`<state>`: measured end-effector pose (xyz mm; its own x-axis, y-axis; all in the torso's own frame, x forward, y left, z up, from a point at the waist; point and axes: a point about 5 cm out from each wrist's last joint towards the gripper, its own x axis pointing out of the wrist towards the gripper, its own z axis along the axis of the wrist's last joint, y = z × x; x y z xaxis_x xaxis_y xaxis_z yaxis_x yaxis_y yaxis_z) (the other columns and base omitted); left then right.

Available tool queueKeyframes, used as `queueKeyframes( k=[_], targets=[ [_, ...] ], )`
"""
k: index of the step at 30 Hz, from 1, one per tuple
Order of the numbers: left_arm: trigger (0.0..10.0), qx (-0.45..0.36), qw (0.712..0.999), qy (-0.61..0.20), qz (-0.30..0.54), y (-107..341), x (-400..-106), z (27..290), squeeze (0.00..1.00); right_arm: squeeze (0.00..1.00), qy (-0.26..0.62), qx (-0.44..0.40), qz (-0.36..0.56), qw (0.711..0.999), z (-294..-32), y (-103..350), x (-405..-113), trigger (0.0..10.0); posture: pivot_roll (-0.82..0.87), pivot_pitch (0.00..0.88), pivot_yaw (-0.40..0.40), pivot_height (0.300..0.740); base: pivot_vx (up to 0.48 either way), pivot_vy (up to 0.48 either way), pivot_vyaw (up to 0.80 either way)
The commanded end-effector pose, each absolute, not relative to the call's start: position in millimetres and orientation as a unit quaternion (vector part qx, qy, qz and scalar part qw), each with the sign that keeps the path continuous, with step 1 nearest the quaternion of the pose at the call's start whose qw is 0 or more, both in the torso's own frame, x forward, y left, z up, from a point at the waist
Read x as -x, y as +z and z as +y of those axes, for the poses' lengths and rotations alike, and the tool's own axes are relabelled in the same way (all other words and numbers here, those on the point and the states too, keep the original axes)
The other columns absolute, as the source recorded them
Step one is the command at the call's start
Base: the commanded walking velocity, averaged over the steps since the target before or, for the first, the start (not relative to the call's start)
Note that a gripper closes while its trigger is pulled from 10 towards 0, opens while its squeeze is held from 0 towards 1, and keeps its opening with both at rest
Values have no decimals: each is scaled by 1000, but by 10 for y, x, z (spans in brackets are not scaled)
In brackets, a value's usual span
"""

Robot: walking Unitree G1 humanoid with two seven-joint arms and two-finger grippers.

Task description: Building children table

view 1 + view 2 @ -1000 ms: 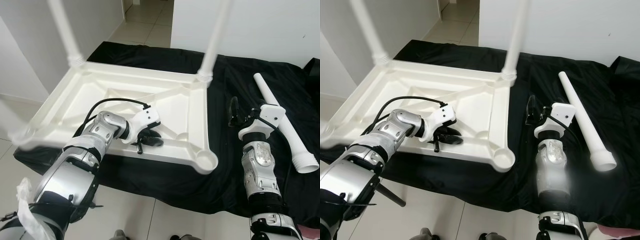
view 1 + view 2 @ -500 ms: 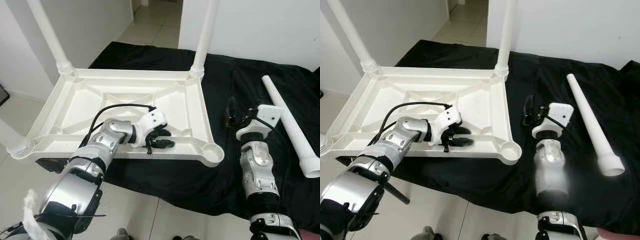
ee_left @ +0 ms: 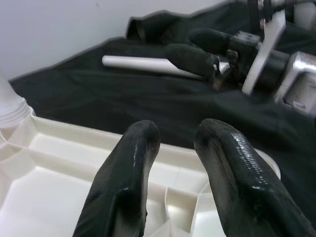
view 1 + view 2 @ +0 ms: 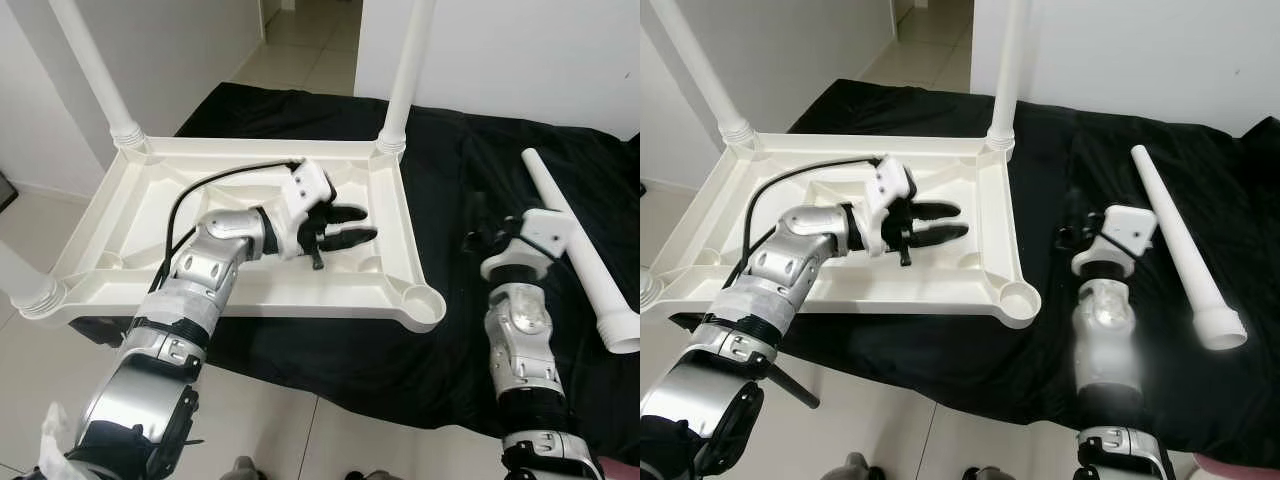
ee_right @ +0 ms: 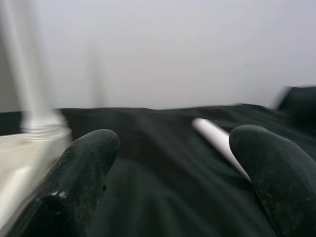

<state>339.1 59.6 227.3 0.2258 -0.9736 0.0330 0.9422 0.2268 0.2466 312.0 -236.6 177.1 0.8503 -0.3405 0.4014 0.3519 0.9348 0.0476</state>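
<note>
A white plastic table top [image 4: 150,210] lies upside down on a black cloth. Two white legs [image 4: 405,70] stand in its far corners and a third [image 4: 25,290] in the near left corner. The near right corner socket [image 4: 425,300] holds nothing. A loose white leg [image 4: 580,250] lies on the cloth to the right. My left gripper [image 4: 358,226] hovers over the right part of the table's underside, open and holding nothing. My right gripper [image 4: 472,222] is open above the cloth between the table top and the loose leg [image 5: 217,140].
The black cloth [image 4: 480,150] covers a low surface that ends near me, with tiled floor [image 4: 300,430] below. A white wall [image 4: 520,50] stands behind, and a doorway opens at the far middle.
My left gripper has lifted off the table top's near rail and moved up and to the right over the underside. The right gripper has shifted slightly.
</note>
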Motion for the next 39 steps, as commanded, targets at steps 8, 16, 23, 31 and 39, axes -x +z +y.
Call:
queueKeyframes(
  k=[8, 16, 23, 31, 39],
  targets=[
    [10000, -8, 852, -511, -115, 2390, -3385, 579, 0, 0, -268, 18, -160, 950, -2538, 1613, -3019, 10000, 3, 90, 7, 740, 0, 0, 0],
    [10000, 31, 863, -496, -95, 2344, -3282, 485, 0, 0, -356, -7, -142, 924, -2712, 1586, -2916, 10000, -5, 104, 7, 740, 0, 0, 0],
    [10000, 46, 866, -491, -84, 2353, -3226, 417, 0, 0, -423, -62, -113, 897, -2851, 1515, -2815, 10000, -10, 123, 6, 740, 0, 0, 0],
    [10000, 53, 873, -478, -76, 2361, -3224, 383, 0, 0, -441, -92, -90, 888, -2934, 1469, -2786, 10000, -22, 137, 7, 740, 0, 0, 0],
    [10000, 60, 875, -475, -70, 2367, -3207, 366, 0, 0, -441, -100, -89, 887, -3006, 1519, -2773, 10000, -26, 140, 8, 740, 0, 0, 0]
  ],
)
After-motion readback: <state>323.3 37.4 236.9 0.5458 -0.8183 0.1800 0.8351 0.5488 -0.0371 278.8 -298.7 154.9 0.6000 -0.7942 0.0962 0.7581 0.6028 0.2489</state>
